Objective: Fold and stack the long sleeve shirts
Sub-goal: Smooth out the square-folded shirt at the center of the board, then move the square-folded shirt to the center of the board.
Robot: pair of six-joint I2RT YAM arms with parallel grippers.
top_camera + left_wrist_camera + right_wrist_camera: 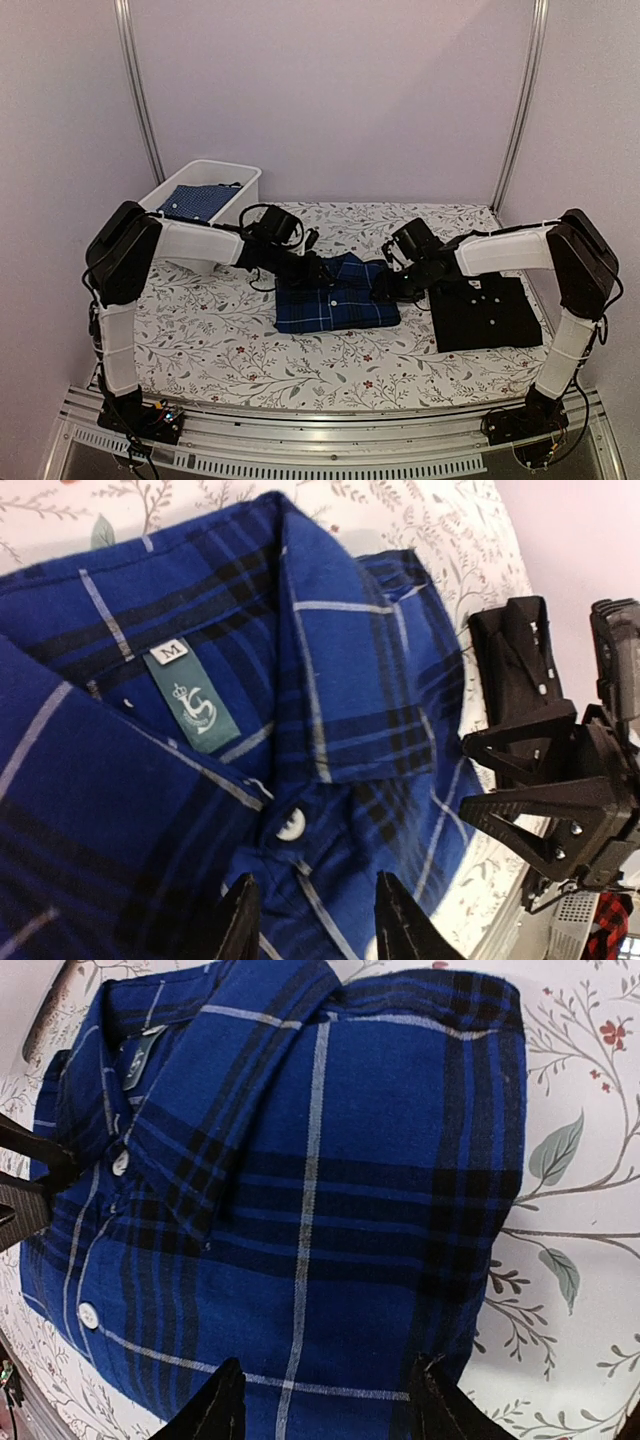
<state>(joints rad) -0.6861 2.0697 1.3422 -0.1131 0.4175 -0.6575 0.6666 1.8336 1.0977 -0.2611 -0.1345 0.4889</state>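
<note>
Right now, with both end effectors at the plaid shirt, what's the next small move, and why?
Probably use the left end effector to finish straightening the collar of the plaid shirt: it looks folded, the left end effector is opening over its middle by the collar, the right end effector is part open by its right side, and the folded black shirt lies apart.

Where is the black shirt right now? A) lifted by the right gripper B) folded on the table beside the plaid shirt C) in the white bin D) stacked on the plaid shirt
B: the black shirt lies folded on the table, on the right arm's side of the plaid shirt; the white bin shows only a blue cloth.
</note>
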